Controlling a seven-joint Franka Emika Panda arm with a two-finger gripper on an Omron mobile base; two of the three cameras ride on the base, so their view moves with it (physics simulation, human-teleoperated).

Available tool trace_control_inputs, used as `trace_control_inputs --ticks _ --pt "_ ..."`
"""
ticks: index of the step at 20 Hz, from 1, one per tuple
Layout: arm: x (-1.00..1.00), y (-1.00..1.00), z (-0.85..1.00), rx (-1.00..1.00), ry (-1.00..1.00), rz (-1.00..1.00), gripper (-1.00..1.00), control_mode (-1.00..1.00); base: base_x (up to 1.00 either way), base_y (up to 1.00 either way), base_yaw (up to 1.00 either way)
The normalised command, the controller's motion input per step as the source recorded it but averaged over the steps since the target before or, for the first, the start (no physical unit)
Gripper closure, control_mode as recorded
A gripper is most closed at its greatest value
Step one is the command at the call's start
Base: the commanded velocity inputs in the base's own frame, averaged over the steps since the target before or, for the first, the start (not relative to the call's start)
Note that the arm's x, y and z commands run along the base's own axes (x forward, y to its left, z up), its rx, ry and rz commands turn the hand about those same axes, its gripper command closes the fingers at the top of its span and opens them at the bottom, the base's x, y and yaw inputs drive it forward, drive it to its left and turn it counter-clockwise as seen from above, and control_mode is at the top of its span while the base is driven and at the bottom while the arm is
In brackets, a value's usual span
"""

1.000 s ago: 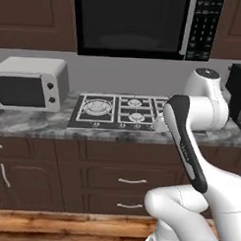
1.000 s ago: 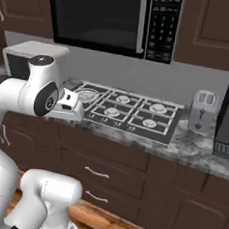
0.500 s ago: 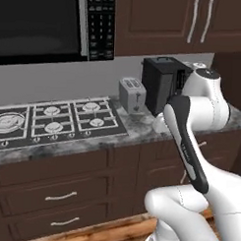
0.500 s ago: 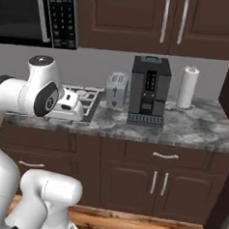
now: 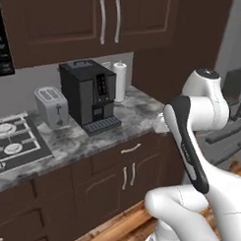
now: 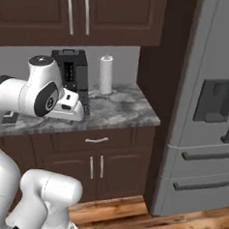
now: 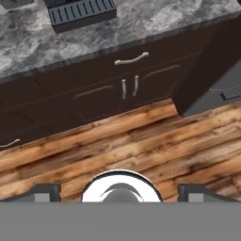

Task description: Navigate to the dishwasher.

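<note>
Gripper point(image 7: 120, 190), fingertips spread wide and empty, above wooden floor point(image 7: 141, 141) facing dark lower cabinet doors point(image 7: 129, 88); granite counter point(image 5: 137, 111) bearing black coffee machine point(image 5: 89, 94), toaster point(image 5: 51, 106), paper towel roll point(image 6: 105, 74); steel refrigerator point(image 6: 209, 108) to right; dishwasher location cannot be told.

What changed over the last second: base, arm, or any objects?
The base turned to the right: the microwaves and most of the cooktop slid out of frame, and the black coffee machine, white paper towel roll and grey refrigerator came in. The white arm kept its folded pose. Nothing on the grey marbled countertop was moved or grasped.
</note>
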Motion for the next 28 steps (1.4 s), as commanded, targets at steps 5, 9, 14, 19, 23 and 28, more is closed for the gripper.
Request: trace_control_inputs --ticks 5,9,14,19,23,28 --pt "0.0 0.0 0.0 0.0 0.0 0.0 -1.0 1.0 0.0 -0.65 -0.55" --pt "0.0 0.0 0.0 0.0 0.0 0.0 -1.0 1.0 0.0 -0.64 -0.54" --pt "0.0 0.0 0.0 0.0 0.0 0.0 -1.0 1.0 0.0 -0.61 -0.6" --pt "0.0 0.0 0.0 0.0 0.0 0.0 -1.0 1.0 0.0 -0.4 -0.66" --pt "0.0 0.0 0.0 0.0 0.0 0.0 -1.0 1.0 -0.36 -0.32 -0.59" --pt "0.0 0.0 0.0 0.0 0.0 0.0 -1.0 1.0 -0.8 -0.41 -0.5"
